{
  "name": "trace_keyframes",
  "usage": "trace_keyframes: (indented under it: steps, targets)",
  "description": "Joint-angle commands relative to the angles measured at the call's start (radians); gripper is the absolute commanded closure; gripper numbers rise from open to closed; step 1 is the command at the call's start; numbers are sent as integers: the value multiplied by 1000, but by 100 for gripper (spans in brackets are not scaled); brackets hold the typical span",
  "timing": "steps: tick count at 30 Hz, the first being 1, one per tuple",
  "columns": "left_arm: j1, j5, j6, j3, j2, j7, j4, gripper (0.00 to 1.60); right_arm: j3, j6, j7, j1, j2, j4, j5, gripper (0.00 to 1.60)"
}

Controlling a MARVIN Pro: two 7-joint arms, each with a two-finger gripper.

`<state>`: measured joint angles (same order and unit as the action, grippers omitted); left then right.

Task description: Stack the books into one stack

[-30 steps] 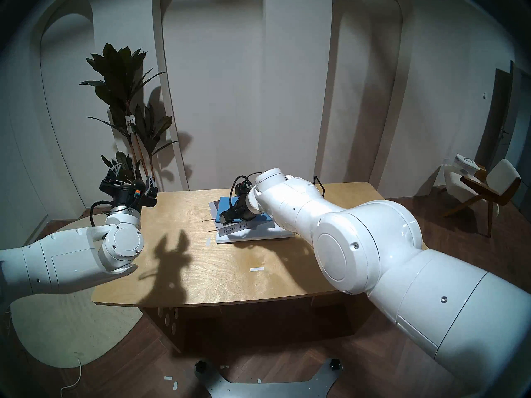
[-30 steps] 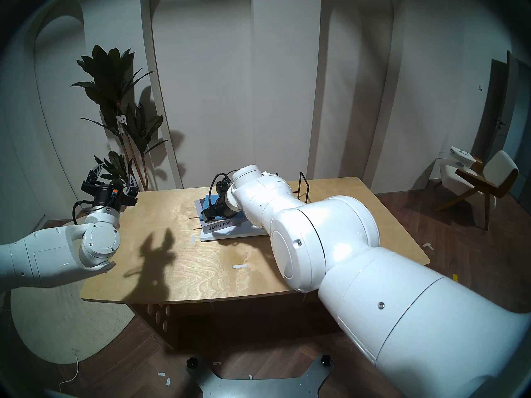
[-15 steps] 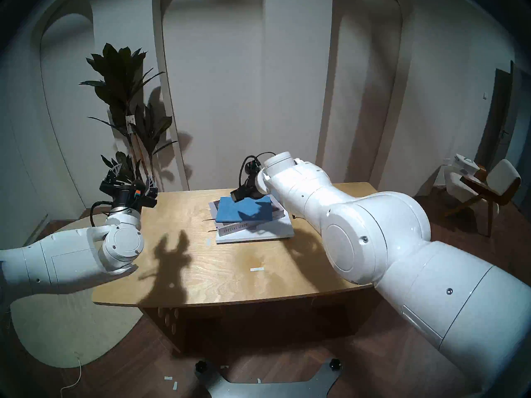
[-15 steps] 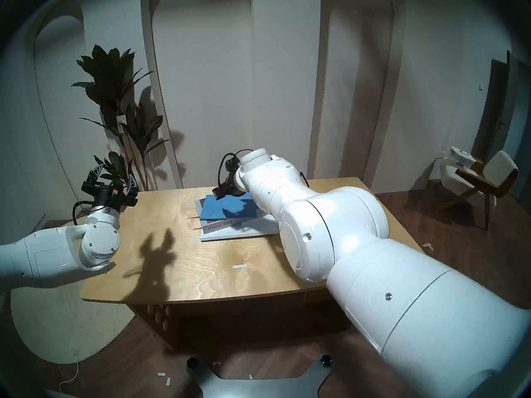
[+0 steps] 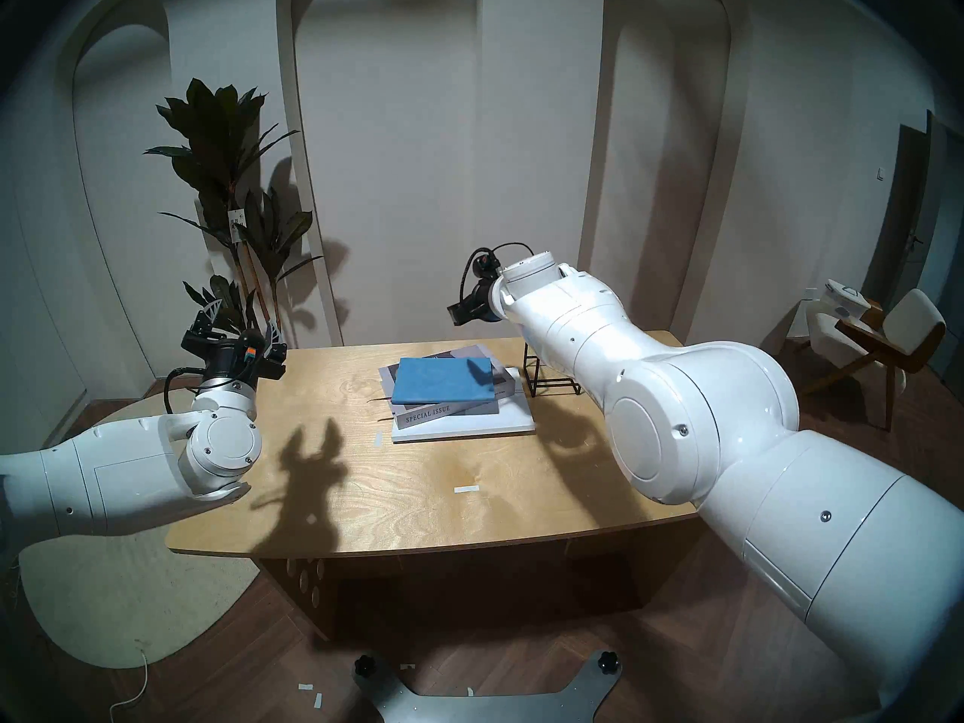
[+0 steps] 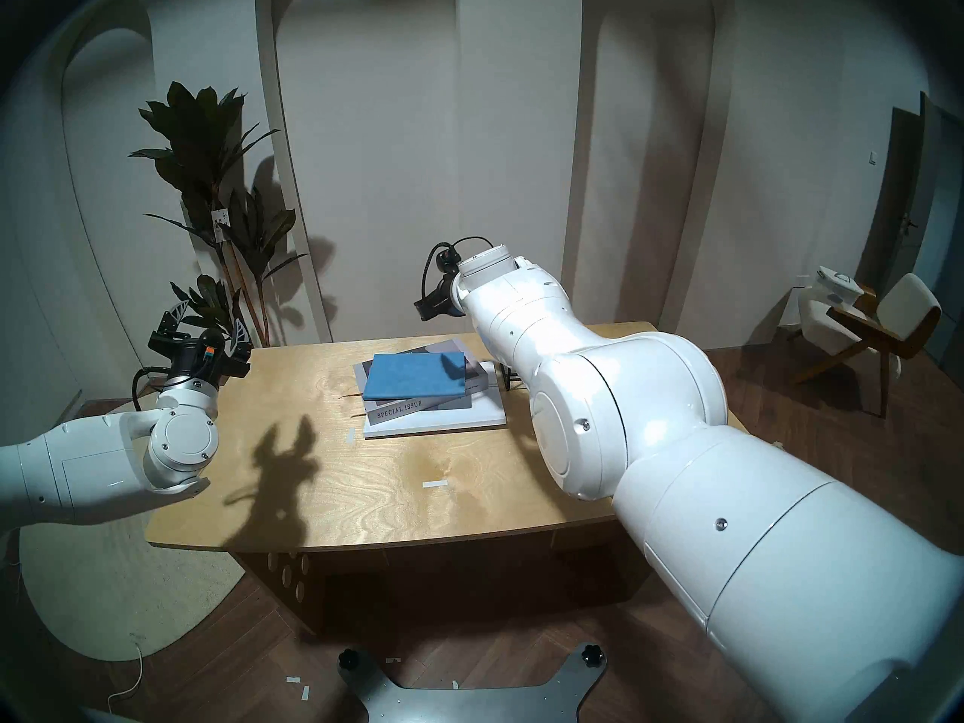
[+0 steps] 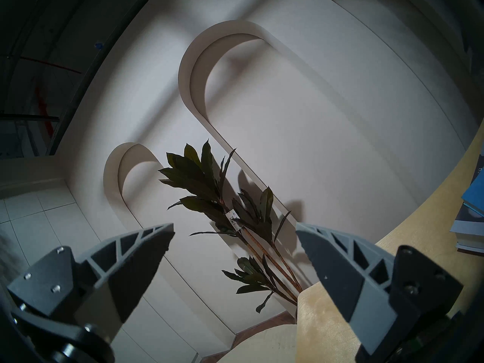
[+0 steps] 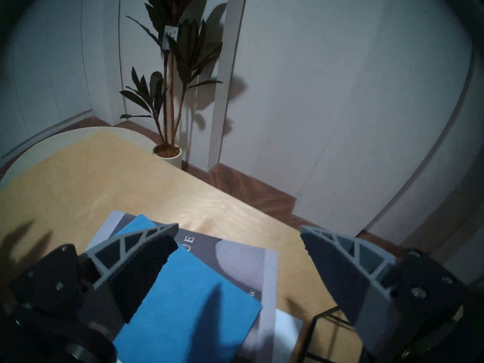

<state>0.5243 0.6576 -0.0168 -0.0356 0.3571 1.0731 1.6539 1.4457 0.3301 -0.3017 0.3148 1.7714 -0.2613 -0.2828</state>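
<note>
Lying flat on the far middle of the tabletop (image 5: 365, 497), the stack (image 5: 454, 398) is four books high. At the bottom is a large thin white book (image 5: 514, 419), its plain cover showing along the near and right sides. On it rests a grey book, and on that a thick grey one (image 5: 443, 413) whose near spine reads "SPECIAL ISSUE" in pale letters; a strip of its grey picture cover shows at the far and right edges. On top sits a smaller blue book (image 5: 443, 380) with a plain, matt cover, turned a little askew so its edges do not line up with the grey one beneath. A dark shadow falls across its far right corner. Two thin dark ribbon ends stick out on the left of the stack, onto the bare wood.

Just right of the stack stands a black wire rack (image 5: 553, 380), partly hidden behind the right arm.

The right tool (image 8: 239, 249) hangs in the air above the far right of the stack, touching nothing, its two ribbed grey fingers (image 8: 337, 257) spread wide with nothing between them. The left tool (image 7: 234, 247) is well apart, over the far left corner of the tabletop, its fingers likewise wide apart and empty, pointing toward a tall potted plant (image 5: 229, 184) against the white arched wall.
</note>
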Motion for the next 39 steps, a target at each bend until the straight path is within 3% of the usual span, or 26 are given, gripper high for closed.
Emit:
trace_keyframes:
  steps: [1,25,39]
  targets:
    - [-13,-2,-1,10,-1,2,0,0,2,-65,43,-34,-28,-71,-7,0]
    - [-9,-1,-1,-5,-1,2,0,0,63,-127,167,7,-128,-146,-24,0]
    - [-6,-1,-1,-14,-1,2,0,0,89,-149,163,29,-108,-164,0,0]
